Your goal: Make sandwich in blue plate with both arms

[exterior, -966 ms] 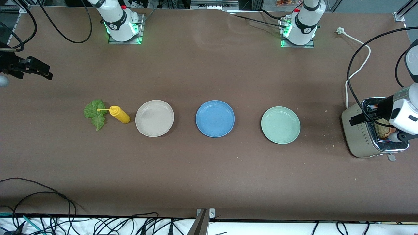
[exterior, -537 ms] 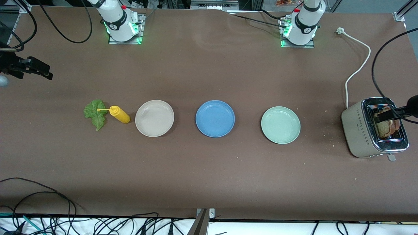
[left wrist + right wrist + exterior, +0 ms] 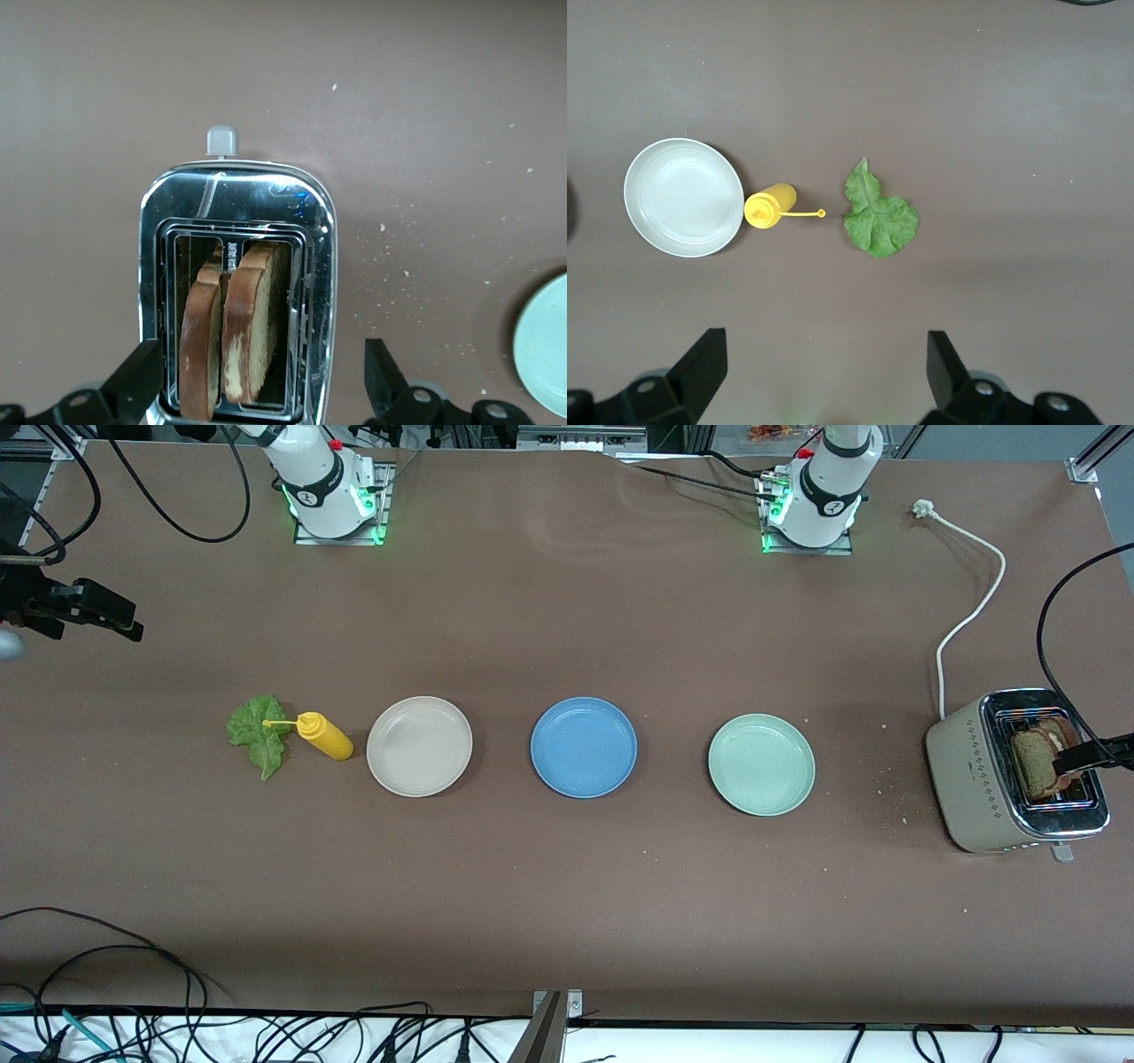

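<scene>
Left wrist view: left gripper spread wide over toaster — bread slices inside.

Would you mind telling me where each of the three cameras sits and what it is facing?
Front view: high across the table, facing both arm bases; shows the blue plate, the toaster with the left hand over it, and the right hand.
Left wrist view: straight down on the toaster and bread; its open fingertips show.
Right wrist view: straight down on the lettuce, yellow bottle and beige plate; open fingertips show.
Front and right wrist views share the lettuce.
</scene>
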You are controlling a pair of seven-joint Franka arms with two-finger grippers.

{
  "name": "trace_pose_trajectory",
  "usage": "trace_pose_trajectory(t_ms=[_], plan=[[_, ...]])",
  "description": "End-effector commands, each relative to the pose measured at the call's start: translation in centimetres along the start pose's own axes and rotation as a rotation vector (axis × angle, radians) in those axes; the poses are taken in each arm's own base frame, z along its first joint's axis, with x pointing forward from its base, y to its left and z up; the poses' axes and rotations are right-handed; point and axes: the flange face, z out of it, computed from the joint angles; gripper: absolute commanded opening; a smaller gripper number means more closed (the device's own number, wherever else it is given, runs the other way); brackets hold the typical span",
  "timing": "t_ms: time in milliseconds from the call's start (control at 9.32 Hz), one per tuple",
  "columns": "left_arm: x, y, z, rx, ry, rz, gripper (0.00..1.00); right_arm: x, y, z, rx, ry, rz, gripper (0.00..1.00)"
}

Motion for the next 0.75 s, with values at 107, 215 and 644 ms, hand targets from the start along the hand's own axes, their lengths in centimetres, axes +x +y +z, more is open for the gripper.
trace_pose_trajectory(t_ms=[107, 215, 644], plan=[[1.3, 0.6, 5.2, 0.021, -0.047, 0.052, 1.00, -0.4, -0.2, -0.6, 0.011, 0.000, 0.006, 1.00], [1.2, 0.5, 5.9, 0.020, -0.062, 0.058, 1.00, -0.4, -0.2, -0.6, 0.011, -0.002, 0.006, 1.00], [1.0, -0.8, 8.0, 0.011, -0.103, 0.076, 1.00, -0.4, -0.1, -0.6, 0.009, -0.002, 0.006, 1.00]])
